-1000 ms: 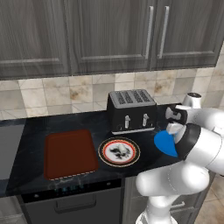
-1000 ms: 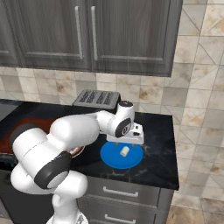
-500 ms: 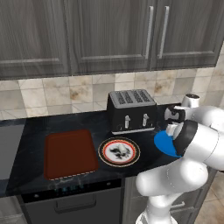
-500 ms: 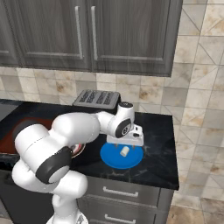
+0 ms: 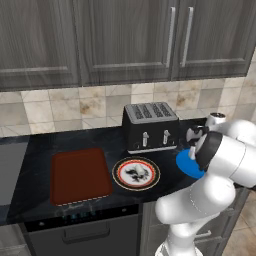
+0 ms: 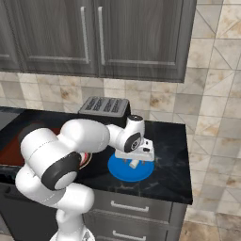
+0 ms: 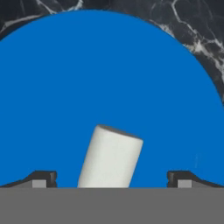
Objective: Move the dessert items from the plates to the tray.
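1. A dark red-brown tray (image 5: 80,175) lies flat at the left of the black marbled worktop (image 5: 30,150), with nothing on it.
2. Just right of the tray sits a white plate with a red-orange rim (image 5: 136,173) and a dark centre pattern; whether a dessert piece lies on it cannot be told from here.
3. Behind that plate stands a black four-slot toaster (image 5: 150,126), against the tiled wall.
4. Further right lies the bright blue plate (image 5: 186,162), partly covered by the white arm in the left base view; in the right base view its back part is hidden by the claw; it lies near the front edge of the worktop.
5. On the blue plate lies a small white marshmallow cylinder (image 7: 111,156), on its side, roughly at the plate's middle (image 6: 134,164).
6. The claw (image 6: 133,162) hangs low over the blue plate, pointing down, its jaws spread wide; in the hand view the two dark fingertips (image 7: 42,178) stand on either side of the marshmallow, both clear of it, so nothing is pinched.
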